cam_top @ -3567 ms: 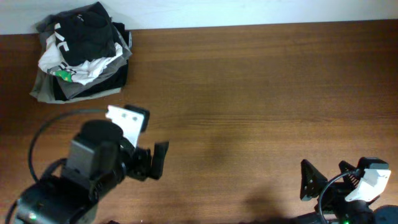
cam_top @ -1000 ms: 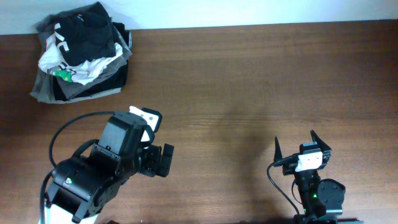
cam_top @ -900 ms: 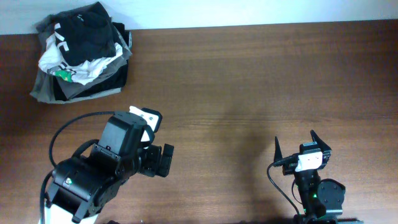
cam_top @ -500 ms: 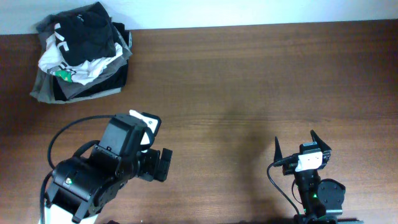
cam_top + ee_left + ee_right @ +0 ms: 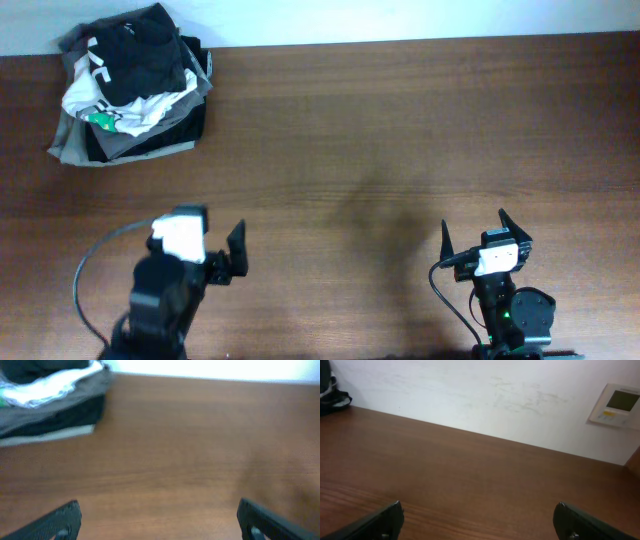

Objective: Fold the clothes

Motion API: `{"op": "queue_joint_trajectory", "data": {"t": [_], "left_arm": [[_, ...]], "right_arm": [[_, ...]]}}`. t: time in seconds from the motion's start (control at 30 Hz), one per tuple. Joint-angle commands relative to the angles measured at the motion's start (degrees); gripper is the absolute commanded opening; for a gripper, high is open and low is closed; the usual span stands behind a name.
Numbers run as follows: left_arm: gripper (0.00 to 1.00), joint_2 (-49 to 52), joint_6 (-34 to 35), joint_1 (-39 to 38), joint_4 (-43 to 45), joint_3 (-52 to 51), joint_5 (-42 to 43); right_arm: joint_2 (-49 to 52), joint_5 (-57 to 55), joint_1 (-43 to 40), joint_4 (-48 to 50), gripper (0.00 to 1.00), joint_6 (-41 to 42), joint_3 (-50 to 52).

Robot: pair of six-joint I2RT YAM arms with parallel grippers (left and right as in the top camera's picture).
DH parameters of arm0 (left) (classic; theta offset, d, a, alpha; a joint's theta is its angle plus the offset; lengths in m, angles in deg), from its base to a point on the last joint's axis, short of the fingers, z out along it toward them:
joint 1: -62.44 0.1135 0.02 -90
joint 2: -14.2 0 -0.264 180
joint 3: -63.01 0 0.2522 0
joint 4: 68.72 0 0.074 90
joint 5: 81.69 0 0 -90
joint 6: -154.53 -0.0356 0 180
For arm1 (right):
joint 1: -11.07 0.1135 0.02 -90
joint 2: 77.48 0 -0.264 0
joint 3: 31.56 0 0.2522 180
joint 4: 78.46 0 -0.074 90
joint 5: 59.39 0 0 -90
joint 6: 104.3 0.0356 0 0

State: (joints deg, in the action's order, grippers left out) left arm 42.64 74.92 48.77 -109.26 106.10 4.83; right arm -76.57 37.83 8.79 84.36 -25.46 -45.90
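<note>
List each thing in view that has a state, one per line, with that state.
dark T-shirt, crumpled on top of the pile, not yet folded
white garment, bunched up beneath the dark T-shirt
grey garments, lying at the bottom of the pile
left tool, open, holding nothing
right tool, open, holding nothing

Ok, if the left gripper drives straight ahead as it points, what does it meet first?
Way looks free: the left gripper faces bare table up to the wall. The clothes pile sits left of that line; depth is unclear.
</note>
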Motion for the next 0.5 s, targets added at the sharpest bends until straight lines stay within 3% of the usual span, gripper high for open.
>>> {"op": "queue_joint_trajectory", "data": {"t": [0.0, 0.13, 0.27, 0.47], "left_arm": [[0.99, -10.8, 0.5, 4.6, 9.0, -12.9, -0.3], [0.99, -17.1, 0.5, 5.3, 19.0, -23.0, -0.2], [0.99, -20.0, -1.2, 5.6, 23.7, -27.2, -0.5], [0.99, -25.9, -2.1, 9.7, 22.4, -28.7, -0.8]], "right_arm": [[-0.6, 0.7, -0.4, -0.3, 0.99, -0.2, 0.3], [-0.6, 0.7, -0.4, -0.3, 0.99, -0.2, 0.3], [-0.6, 0.8, -0.4, -0.3, 0.99, -0.2, 0.3], [-0.6, 0.7, -0.4, -0.3, 0.99, -0.2, 0.3]]}}
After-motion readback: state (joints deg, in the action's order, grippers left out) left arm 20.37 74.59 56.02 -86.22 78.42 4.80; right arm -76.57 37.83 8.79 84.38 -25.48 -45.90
